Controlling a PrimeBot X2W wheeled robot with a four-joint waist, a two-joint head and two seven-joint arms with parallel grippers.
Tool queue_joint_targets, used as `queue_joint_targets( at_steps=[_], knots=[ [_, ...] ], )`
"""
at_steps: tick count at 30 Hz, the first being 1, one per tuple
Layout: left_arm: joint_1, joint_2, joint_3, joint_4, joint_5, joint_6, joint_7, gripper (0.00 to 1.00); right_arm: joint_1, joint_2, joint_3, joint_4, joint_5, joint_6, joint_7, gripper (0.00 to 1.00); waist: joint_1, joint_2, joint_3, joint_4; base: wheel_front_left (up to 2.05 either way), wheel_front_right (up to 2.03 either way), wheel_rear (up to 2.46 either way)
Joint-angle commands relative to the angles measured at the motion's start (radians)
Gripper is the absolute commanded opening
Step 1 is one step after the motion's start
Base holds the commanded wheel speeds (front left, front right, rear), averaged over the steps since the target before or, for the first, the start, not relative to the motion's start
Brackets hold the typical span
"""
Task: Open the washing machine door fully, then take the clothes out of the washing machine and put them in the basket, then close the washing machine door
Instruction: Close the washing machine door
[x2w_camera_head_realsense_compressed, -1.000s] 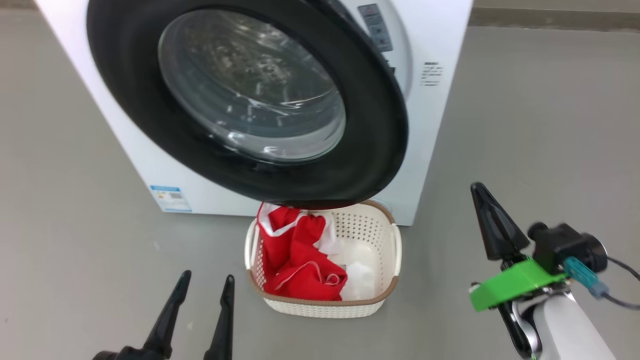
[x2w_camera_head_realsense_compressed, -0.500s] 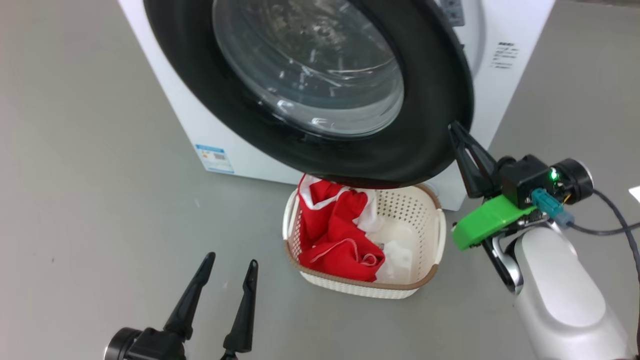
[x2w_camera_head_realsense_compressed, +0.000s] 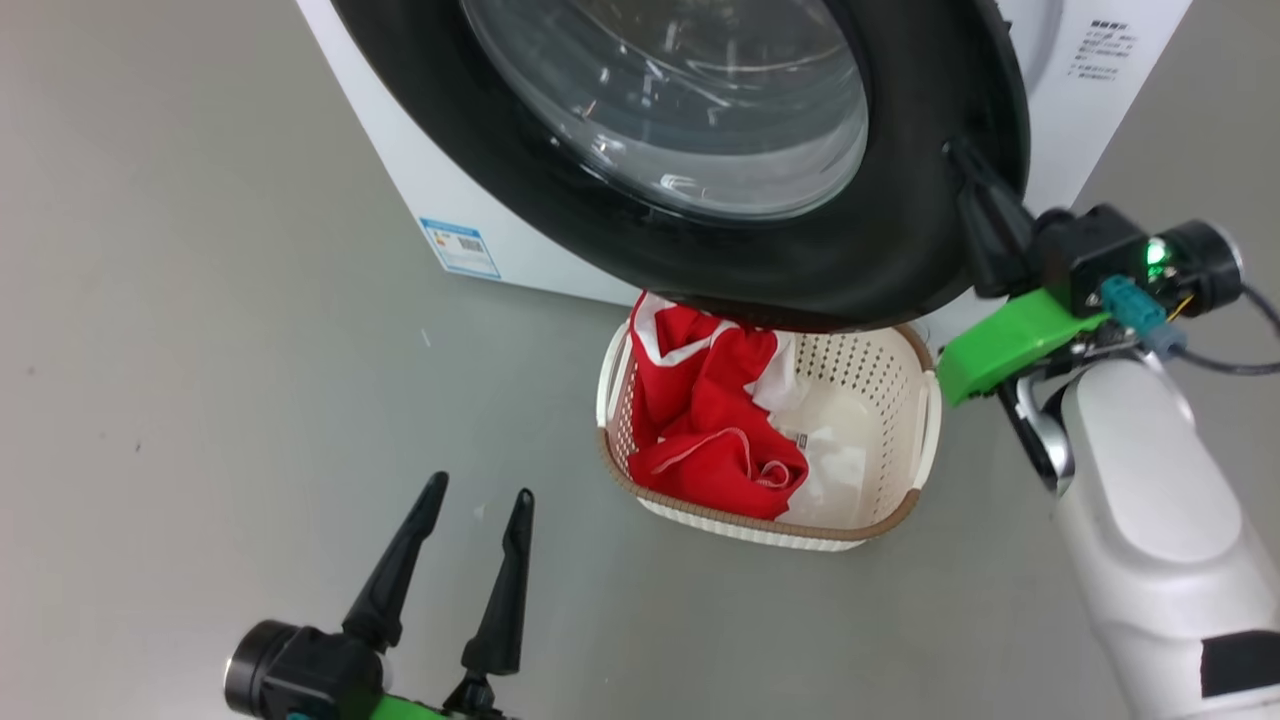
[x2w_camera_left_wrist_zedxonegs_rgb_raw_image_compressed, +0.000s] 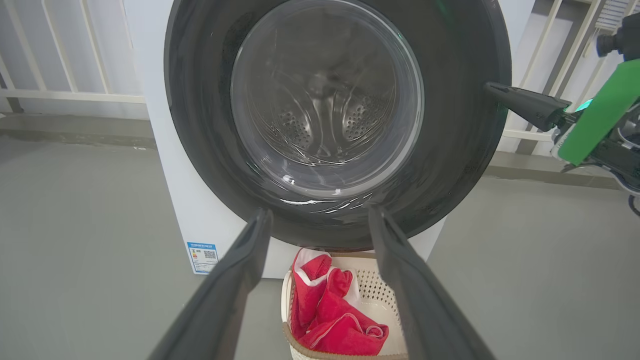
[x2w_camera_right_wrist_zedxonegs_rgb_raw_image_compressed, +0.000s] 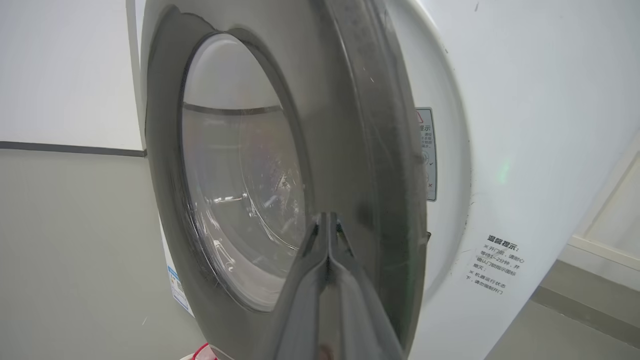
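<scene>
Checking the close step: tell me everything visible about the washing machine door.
The washing machine door is round: wide glossy black rim, bulging clear glass window showing the perforated steel drum. It stands ajar, a gap left to the washing machine and its white front. The tip of the shut right pincer appears to press on the rim near its free edge. The door's lower edge overhangs the basket.

Nine o'clock in the head view: bare grey floor (x2w_camera_head_realsense_compressed: 180, 330) spreads wide. Ten o'clock in the left wrist view, a white railing (x2w_camera_left_wrist_zedxonegs_rgb_raw_image_compressed: 65, 95) stands at the back. Right wrist view, nine o'clock: a dark line (x2w_camera_right_wrist_zedxonegs_rgb_raw_image_compressed: 70, 148) runs under a white wall (x2w_camera_right_wrist_zedxonegs_rgb_raw_image_compressed: 65, 65).
</scene>
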Motion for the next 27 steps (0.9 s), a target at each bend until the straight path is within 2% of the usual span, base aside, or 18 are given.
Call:
queue_joint_targets(
  at_steps=[1, 15, 27],
  knots=[
    [-0.039, 0.004, 0.031, -0.024, 0.006, -0.006, -0.009, 1.00, -0.040, 0.010, 0.010, -0.017, -0.014, -0.001, -0.006, 0.00, 0.0000, 0.0000, 0.023, 0.006, 0.00, 0.00, 0.00],
    [-0.086, -0.017, 0.032, -0.022, 0.013, -0.029, -0.009, 1.00, -0.185, 0.010, -0.050, 0.039, -0.083, -0.001, -0.006, 0.00, 0.0000, 0.0000, 0.115, 0.027, 0.00, 0.00, 0.00],
    [-0.120, -0.027, 0.026, -0.023, 0.012, -0.044, -0.009, 1.00, -0.349, 0.004, -0.126, 0.088, -0.198, -0.001, -0.006, 0.00, 0.0000, 0.0000, 0.194, 0.045, 0.00, 0.00, 0.00]
  ],
)
